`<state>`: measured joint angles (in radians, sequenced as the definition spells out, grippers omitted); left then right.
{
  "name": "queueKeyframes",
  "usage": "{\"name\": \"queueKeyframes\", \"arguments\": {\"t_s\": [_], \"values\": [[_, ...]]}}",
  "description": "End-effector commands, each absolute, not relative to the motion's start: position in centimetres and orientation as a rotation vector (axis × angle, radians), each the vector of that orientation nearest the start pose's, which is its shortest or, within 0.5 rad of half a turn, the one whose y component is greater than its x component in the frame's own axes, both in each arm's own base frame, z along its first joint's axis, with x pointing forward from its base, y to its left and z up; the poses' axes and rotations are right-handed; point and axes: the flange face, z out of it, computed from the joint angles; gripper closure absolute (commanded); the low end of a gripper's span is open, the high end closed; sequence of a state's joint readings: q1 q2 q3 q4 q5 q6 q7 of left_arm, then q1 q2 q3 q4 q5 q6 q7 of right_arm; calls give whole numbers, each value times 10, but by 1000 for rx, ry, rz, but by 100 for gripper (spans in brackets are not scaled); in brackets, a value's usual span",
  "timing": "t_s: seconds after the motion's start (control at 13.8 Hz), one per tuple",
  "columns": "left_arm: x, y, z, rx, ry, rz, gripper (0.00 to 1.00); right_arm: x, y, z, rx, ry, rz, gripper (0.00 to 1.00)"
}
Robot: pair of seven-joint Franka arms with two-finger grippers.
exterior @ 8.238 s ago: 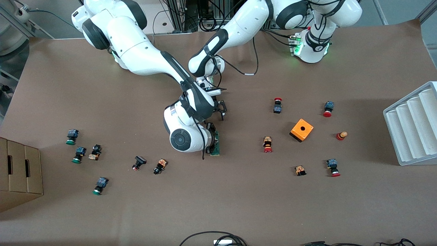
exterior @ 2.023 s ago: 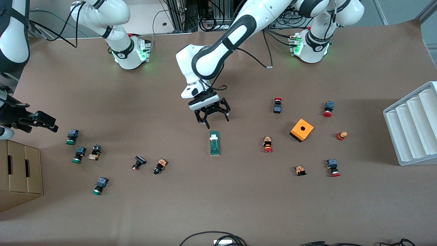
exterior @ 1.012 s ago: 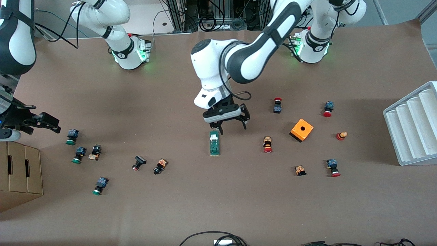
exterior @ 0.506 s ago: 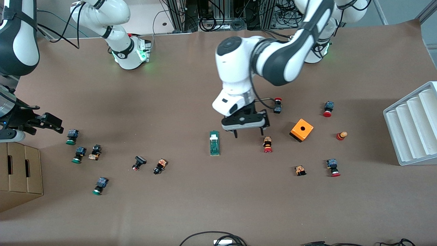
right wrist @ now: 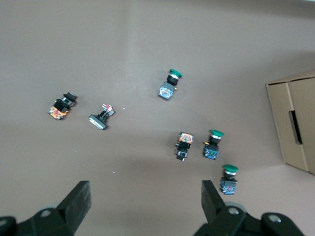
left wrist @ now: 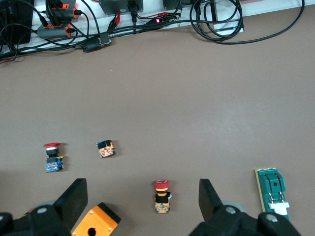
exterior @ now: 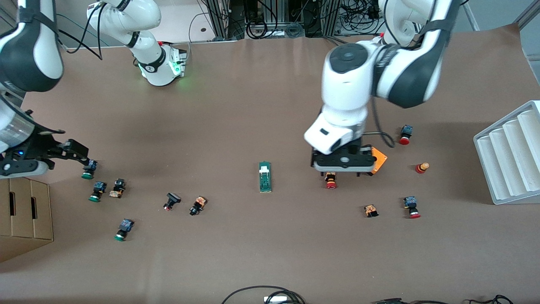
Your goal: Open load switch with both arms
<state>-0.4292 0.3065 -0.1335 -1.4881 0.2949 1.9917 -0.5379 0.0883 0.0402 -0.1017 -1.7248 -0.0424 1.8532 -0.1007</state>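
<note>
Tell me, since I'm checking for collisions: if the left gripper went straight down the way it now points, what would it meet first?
Probably the red push button, which lies between the open fingers of the left gripper; the orange box sits close beside one finger. Height above the table is unclear.

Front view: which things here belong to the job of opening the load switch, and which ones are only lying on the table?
Belong to the job:
- load switch, lying alone mid-table
- left end effector, open, over a red push button
- right end effector, open, over the green push buttons

Only lying about:
- orange box
- white rack
- cardboard box
</note>
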Motion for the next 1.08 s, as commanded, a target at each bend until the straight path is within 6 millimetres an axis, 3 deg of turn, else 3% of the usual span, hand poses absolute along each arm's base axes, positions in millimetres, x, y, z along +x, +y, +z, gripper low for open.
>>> {"name": "queueKeyframes", "arguments": {"t_s": [0.0, 0.22, 0.51, 0.72, 1.01], "values": [[594, -289, 544, -3044, 270, -410, 0, 599, -13, 558, -3226, -174, -148, 0], [604, -242, 557, -3037, 318, -360, 0, 604, -19, 546, -3219, -161, -123, 0], [613, -176, 572, -3042, 469, -287, 0, 605, -4, 542, -3215, -203, -110, 0], [618, -116, 580, -3058, 558, -247, 0, 608, -7, 537, -3218, -198, -109, 0], [620, -59, 583, -3040, 595, -196, 0, 613, -21, 539, -3214, -154, -121, 0]]}}
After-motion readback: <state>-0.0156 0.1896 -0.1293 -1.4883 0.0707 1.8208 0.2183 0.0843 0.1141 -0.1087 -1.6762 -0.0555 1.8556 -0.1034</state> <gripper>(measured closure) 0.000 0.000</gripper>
